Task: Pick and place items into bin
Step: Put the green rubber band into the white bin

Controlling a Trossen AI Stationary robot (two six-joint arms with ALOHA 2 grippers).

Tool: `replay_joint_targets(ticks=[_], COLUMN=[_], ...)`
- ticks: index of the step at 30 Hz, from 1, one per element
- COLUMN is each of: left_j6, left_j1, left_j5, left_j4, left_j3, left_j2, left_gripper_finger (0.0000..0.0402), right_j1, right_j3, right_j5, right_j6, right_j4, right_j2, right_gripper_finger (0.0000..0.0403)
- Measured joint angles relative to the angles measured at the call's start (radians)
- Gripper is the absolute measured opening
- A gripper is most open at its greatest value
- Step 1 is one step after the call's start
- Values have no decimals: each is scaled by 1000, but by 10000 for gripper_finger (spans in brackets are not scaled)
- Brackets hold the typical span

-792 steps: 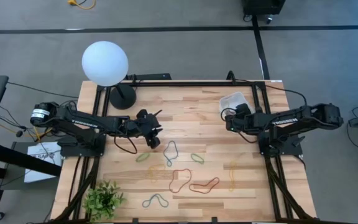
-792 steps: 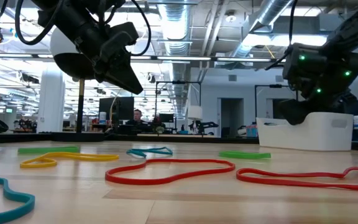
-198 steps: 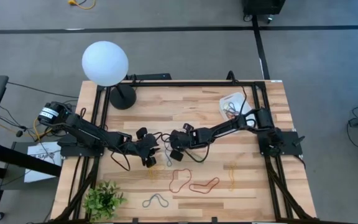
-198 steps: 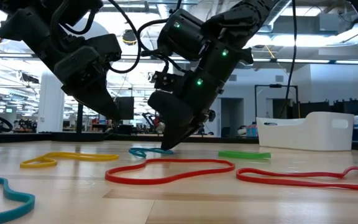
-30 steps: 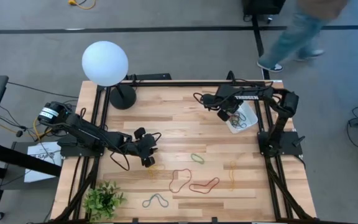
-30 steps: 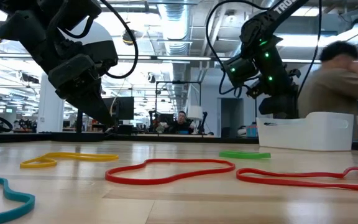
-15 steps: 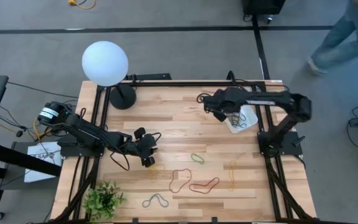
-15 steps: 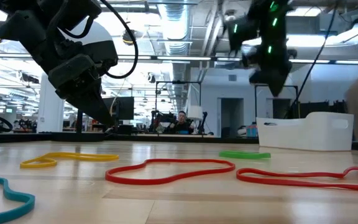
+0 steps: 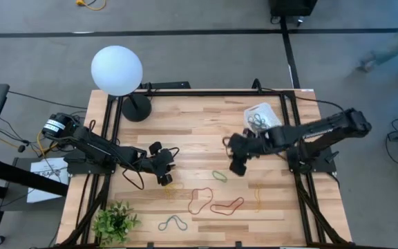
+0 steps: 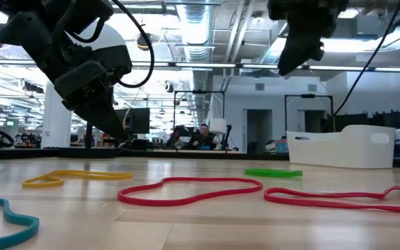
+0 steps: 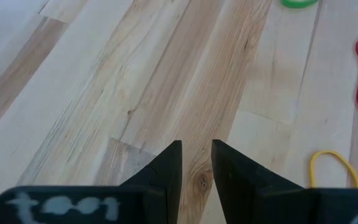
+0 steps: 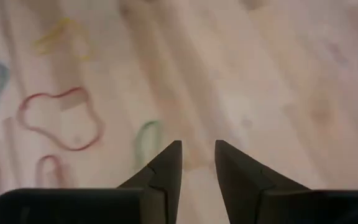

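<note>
Loose rubber-band items lie flat on the wooden table: a green one (image 9: 218, 176), a yellow one (image 9: 171, 190), two red ones (image 9: 199, 200) (image 9: 226, 205), another yellow (image 9: 258, 196) and a grey-blue one (image 9: 173, 223). The white bin (image 9: 261, 116) stands at the far right with several bands in it. My left gripper (image 9: 166, 178) is low over bare wood at centre left, open, nothing between its fingers (image 11: 196, 152). My right gripper (image 9: 235, 168) is above the table's middle, just right of the green band (image 12: 145, 140), open and empty (image 12: 197, 152).
A white globe lamp (image 9: 117, 70) on a black base stands at the far left corner. A small green plant (image 9: 115, 223) sits at the near left corner. Black frame rails (image 9: 302, 200) run along both sides. A person's legs (image 9: 392, 48) show on the floor beyond the far right.
My right gripper has swung away from the bin toward the table's near edge and middle, ending beside the green band. A person has walked past beyond the far right corner. The left arm has moved lower and a little sideways.
</note>
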Motion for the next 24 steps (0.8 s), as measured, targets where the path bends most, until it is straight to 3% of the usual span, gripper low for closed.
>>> replay_joint_targets(ticks=[6, 11, 18, 24], left_j6=[-16, -27, -27, -27], left_j1=[0, 0, -2, -2], left_j5=[0, 2, 2, 2], left_j4=[-3, -6, -1, 2], left_j3=[0, 0, 0, 0], left_j2=[0, 0, 0, 0], left_gripper_finger=[77, 77, 77, 77], right_j1=[123, 177, 128, 68], right_j3=[-17, -9, 57, 130], right_j5=[-15, -63, -68, -99], right_j6=[138, 188, 189, 140], right_j4=[71, 151, 126, 26], right_j2=[97, 257, 451, 513], right_gripper_finger=[90, 90, 90, 90])
